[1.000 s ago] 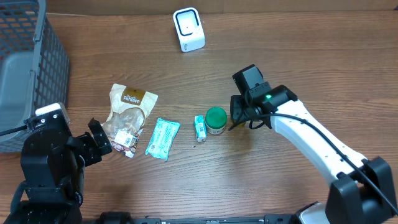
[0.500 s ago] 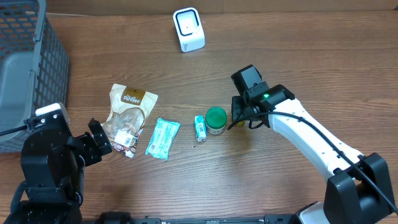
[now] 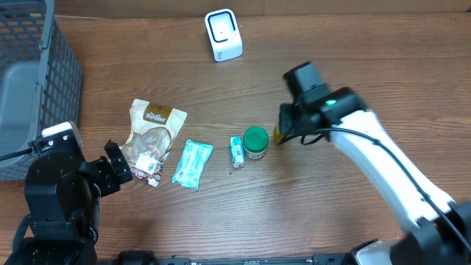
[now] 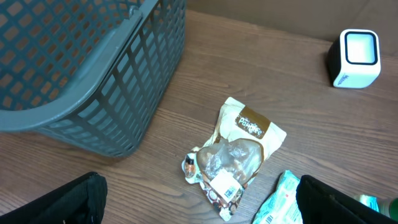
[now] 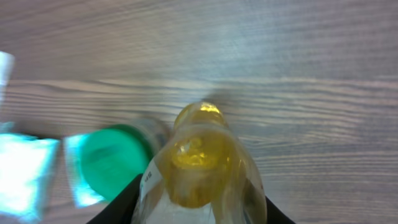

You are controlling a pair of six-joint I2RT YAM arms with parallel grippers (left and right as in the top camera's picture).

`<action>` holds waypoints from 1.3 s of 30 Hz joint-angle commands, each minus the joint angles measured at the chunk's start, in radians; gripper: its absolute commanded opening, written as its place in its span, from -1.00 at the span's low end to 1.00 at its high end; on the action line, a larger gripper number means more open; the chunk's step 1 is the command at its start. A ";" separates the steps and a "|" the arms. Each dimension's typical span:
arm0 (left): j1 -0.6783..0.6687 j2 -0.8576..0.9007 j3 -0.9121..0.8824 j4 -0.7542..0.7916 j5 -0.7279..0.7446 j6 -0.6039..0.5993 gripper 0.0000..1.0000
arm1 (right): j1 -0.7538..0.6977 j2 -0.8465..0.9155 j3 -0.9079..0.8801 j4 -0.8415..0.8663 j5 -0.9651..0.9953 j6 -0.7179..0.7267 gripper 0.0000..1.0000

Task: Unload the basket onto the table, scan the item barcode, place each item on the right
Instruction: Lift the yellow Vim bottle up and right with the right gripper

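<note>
A mock shop checkout laid out on a wood-grain table [image 3: 353, 44]. A white barcode scanner [image 3: 223, 34] stands at twelve o'clock and a grey mesh shopping basket [image 3: 29, 81] at ten o'clock. Packaged goods lie mid-table: snack bag [image 3: 153, 138], teal packet [image 3: 193, 163], green-lidded jar [image 3: 255, 142], yellow bottle [image 5: 199, 162].

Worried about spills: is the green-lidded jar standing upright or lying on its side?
Upright. The green-lidded jar shows its round lid face-on to the overhead camera, with only a sliver of its body visible beneath.
</note>
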 commanded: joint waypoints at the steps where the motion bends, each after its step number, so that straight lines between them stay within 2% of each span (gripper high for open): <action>1: 0.005 -0.004 0.006 0.000 -0.011 -0.003 0.99 | -0.080 -0.111 0.072 -0.025 -0.251 -0.081 -0.46; 4: 0.005 -0.004 0.006 0.000 -0.011 -0.002 0.99 | -0.178 -0.157 0.072 -0.037 -0.536 -0.161 -0.49; 8: 0.005 -0.004 0.006 0.000 -0.011 -0.003 0.99 | -0.311 -0.171 0.072 -0.107 -0.970 -0.337 -0.54; 10: 0.005 -0.004 0.006 0.000 -0.011 -0.003 0.99 | -0.361 -0.170 0.071 -0.190 -1.139 -0.422 -0.62; 12: 0.005 -0.004 0.006 0.000 -0.011 -0.003 1.00 | -0.389 -0.170 0.071 -0.277 -1.229 -0.506 -0.65; 19: 0.005 -0.004 0.006 0.000 -0.011 -0.003 0.99 | -0.392 -0.170 0.070 -0.482 -1.251 -0.716 -0.64; 39: 0.005 -0.004 0.005 0.000 -0.011 -0.003 0.99 | -0.352 -0.170 0.070 -0.497 -1.352 -0.793 -0.65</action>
